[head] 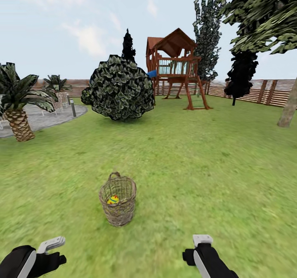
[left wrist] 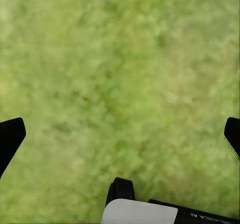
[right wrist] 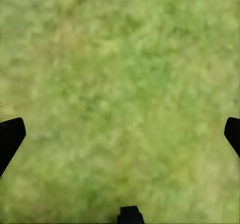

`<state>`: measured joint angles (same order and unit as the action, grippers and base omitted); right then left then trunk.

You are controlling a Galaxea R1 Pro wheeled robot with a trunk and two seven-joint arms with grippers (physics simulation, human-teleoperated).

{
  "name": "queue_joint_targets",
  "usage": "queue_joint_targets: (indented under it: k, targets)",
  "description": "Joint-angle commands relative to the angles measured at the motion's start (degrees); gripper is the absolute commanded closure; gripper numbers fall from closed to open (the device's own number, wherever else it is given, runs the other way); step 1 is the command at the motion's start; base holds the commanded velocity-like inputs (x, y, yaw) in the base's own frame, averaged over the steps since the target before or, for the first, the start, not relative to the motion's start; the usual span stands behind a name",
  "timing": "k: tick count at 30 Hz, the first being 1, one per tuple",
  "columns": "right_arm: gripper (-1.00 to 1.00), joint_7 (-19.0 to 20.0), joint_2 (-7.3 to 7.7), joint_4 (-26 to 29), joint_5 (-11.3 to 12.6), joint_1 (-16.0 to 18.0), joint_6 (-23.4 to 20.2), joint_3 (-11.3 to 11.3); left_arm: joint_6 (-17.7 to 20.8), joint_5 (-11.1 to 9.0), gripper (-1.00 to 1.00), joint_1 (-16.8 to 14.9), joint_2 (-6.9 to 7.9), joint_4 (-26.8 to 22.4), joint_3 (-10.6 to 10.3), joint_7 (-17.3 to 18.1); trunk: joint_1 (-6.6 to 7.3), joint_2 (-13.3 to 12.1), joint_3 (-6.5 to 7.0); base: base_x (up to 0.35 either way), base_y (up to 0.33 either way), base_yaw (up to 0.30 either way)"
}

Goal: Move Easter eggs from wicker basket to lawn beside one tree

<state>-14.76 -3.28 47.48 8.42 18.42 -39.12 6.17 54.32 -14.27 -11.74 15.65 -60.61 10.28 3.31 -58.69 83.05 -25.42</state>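
- Lawn (head: 198,158): mottled green grass spreading from the foreground to a brown slatted fence (head: 272,91) at the back; blurred grass also lies under both wrist cameras.
- Tree (head: 288,109): pale, leaning trunk at the far right edge of the head view, with blocky light-green leaves overhead; well apart from the basket.
- Round dark bush (head: 119,87): stands mid-lawn, left of centre, with a thin black-leaved tree (head: 241,74) farther right near the fence.
- Wooden playhouse (head: 176,65): red-brown frame with a peaked roof and a ladder, behind the bush; a patch of blue shows at its left side.
- Palm (head: 17,104): at the left edge, beside a grey paved area (head: 49,115).
- Wicker basket (head: 118,200): upright on the grass, near the robot, ahead of and between the two arms.
- Left gripper (left wrist: 120,134): low over bare grass; fingers spread wide to the frame edges, nothing between them.
- Right gripper (right wrist: 120,134): likewise over bare grass, fingers wide apart and empty.
- Easter egg (head: 113,199): one yellow egg with coloured bands visible inside the basket; the rest of the interior cannot be made out.
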Motion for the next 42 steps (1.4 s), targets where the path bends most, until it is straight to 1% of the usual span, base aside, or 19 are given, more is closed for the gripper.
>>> queue_joint_targets:
  k: [1, 42]
  targets:
    - [-1.0, -0.53, 0.04, 0.07, 0.61, 0.03, -0.17, 0.14, 0.26, 0.21, -1.0, -0.04, -0.01, -0.04, 0.1, 0.35, -0.03, 0.03, -0.07, 0.339, 0.0, 0.017]
    - [-1.0, -0.53, 0.0, -0.02, 0.46, 0.03, -0.17, 0.23, 0.26, 0.21, -1.0, -0.04, 0.21, -0.13, 0.18, 0.38, -0.03, 0.03, -0.07, 0.339, 0.0, 0.0]
